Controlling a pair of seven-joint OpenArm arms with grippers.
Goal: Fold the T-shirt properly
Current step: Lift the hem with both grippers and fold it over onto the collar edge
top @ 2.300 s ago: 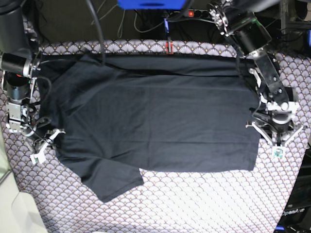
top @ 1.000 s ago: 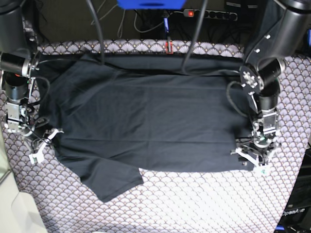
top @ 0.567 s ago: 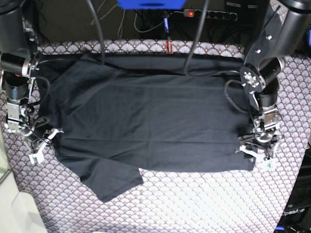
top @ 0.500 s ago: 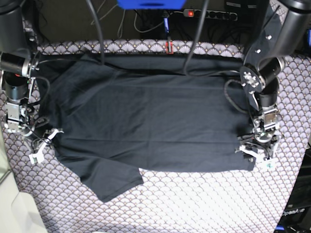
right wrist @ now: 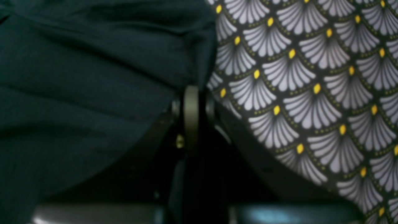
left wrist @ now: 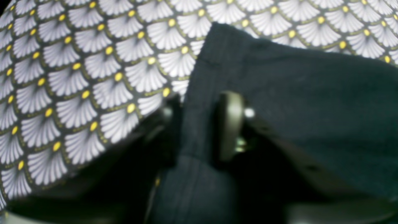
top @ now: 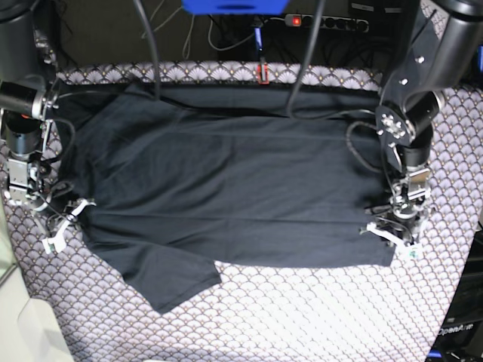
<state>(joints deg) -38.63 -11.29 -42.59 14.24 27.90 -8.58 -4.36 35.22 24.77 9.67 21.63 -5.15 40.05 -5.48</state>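
Covering the bench (top: 317, 317) is a scallop-patterned cloth (left wrist: 77, 77), with the black T-shirt (top: 234, 188) spread flat across it. Left pincer (top: 398, 234) is closing on its hem corner; right pincer (top: 64, 226) is pinched shut on the opposite edge by the sleeve.

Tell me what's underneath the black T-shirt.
The T-shirt lies on a scallop-patterned cloth, which shows all around it. Anything else beneath the shirt is covered.
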